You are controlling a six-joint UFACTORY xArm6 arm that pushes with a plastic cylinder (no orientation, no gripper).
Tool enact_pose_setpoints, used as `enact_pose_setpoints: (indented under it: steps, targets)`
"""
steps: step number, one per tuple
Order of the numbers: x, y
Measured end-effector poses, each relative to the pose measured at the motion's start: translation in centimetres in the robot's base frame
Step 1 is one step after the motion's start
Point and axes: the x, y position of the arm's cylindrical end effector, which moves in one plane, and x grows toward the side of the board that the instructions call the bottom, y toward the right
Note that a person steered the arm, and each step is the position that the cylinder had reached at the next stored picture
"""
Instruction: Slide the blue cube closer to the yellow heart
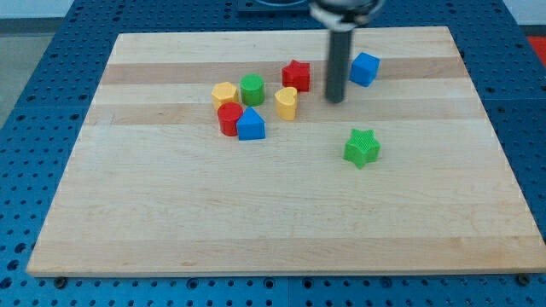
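Blue perforated metal surrounds a pale wooden worktop (281, 222) on which 8 small coloured blocks lie. No jaws exist on this arm to be wide, narrow or holding anything; it ends in 1 straight dark rod, and my tip (336, 100) rests on the board near the view's top. From the tip, the blue cube (365, 69) sits just up and toward the view's right, near but apparently not touching. The yellow heart (287, 102) lies toward the view's left of the tip, roughly level with it, so the tip stands between the 2 task blocks. A red star (296, 76) sits just above the heart. Farther left is a cluster: a green cylinder (252, 89), a yellow block (224, 93) of rounded or hexagonal shape, a red cylinder (229, 118) and a second blue block (251, 124) with a peaked top. A green star (362, 147) lies alone, below and slightly right of the tip. The main risk, as I judge it, is that the tip is on the wrong side of the cube: any push from here would drive it away from the heart. Circling round to the cube's far right side could clip its corner and spin it off line. A leftward push aimed too high would likely strike the red star instead and scatter the cluster.
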Motion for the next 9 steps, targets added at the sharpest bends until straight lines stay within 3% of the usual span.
enact_pose_setpoints:
  steps: [1, 2, 3, 4, 5, 9]
  targets:
    - [-5.0, 10.0]
    - [-5.6, 13.0]
    - [-6.2, 12.9]
    - [-10.6, 11.4]
    - [-10.4, 7.5]
    - [-0.4, -0.7]
